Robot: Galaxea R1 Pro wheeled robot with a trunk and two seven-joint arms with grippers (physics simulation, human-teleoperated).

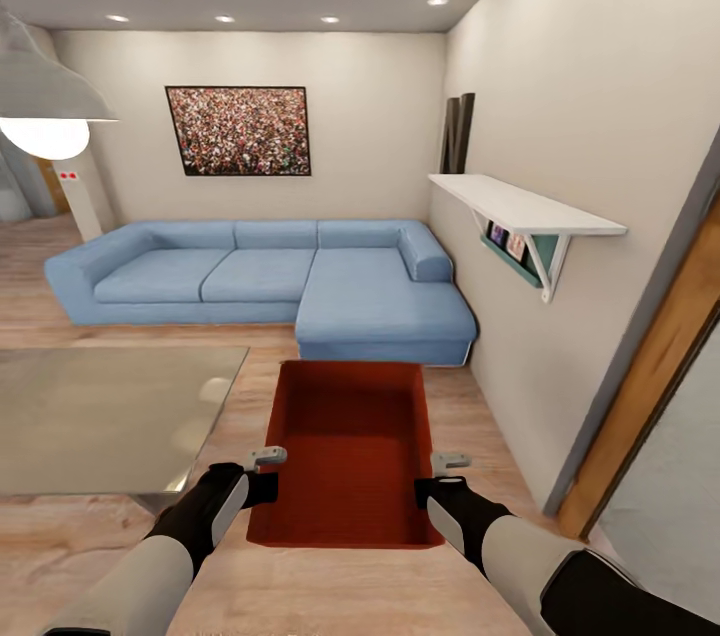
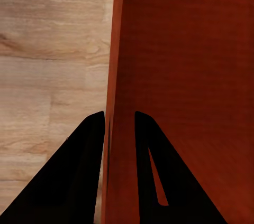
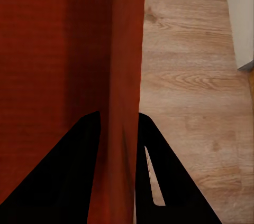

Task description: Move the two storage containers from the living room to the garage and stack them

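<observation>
An orange-red storage container (image 1: 345,451) sits in front of the robot over the light wood-plank floor (image 1: 90,536) of the living room, open top facing up, its long sides running from near to far. The left end effector (image 1: 262,476) grips the container's left wall near the near end; in the left wrist view its two dark fingers (image 2: 79,171) straddle the thin red wall (image 2: 114,76), one outside over the floor planks, one inside the bin, pressed close on it. The right end effector (image 1: 440,481) pinches the right wall in the same way, and the right wrist view shows its fingers (image 3: 69,176) on either side of the wall (image 3: 127,65). Left of the container stands a low glass tabletop (image 1: 110,416). Beyond it, against the far wall, is a blue sectional sofa (image 1: 270,276) under a framed picture (image 1: 238,130). A white shelf (image 1: 525,206) hangs on the right wall, and a wood door frame (image 1: 650,386) stands at the near right.
</observation>
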